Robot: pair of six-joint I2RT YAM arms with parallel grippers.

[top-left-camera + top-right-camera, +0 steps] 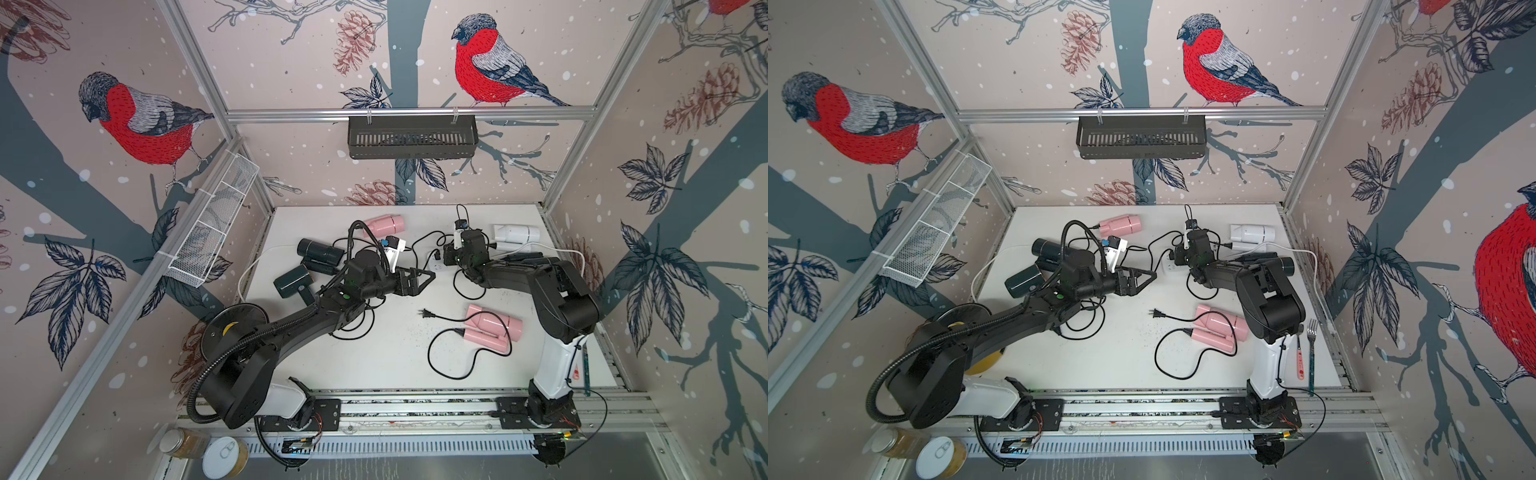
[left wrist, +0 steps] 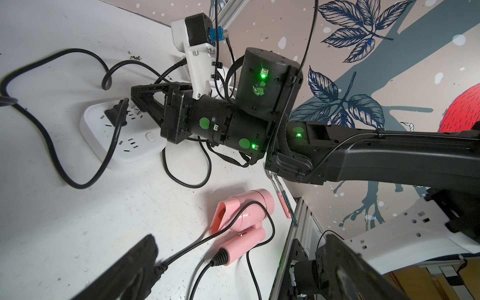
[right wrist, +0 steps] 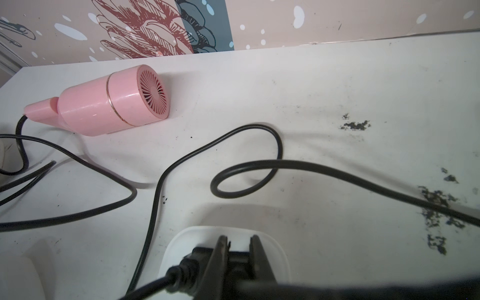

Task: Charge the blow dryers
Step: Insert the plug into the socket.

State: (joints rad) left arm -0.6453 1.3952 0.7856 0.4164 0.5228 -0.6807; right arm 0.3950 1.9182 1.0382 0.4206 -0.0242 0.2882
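A dark dryer (image 1: pixel 320 251) and a second dark dryer (image 1: pixel 293 280) lie side by side at the left of the table (image 1: pixel 374 365). Their cords run under the left arm. Behind them, near the back edge, lies the far pink dryer (image 1: pixel 386 224). Only the right wrist view shows its round rear grille (image 3: pixel 153 91).

The left gripper (image 1: pixel 422 279) hovers mid-table with its jaws wide, holding nothing, and points toward the strip (image 1: pixel 436 266). In the left wrist view its fingers (image 2: pixel 135 267) frame the near pink dryer (image 2: pixel 241 215).

Both top views hide the fingertips of the right gripper (image 3: pixel 239 253). The right wrist view shows its jaws narrow, clamped on a black plug (image 3: pixel 200 255) that stands on the strip. Whether the prongs are fully in, I cannot tell.

The near pink dryer lies folded at front right with its cord in a loop. A loose plug (image 1: pixel 424 313) rests on the table just left of it. The white dryer (image 1: pixel 517 233) lies at back right. A fork (image 1: pixel 1312 332) along the right edge shows whole in a top view.
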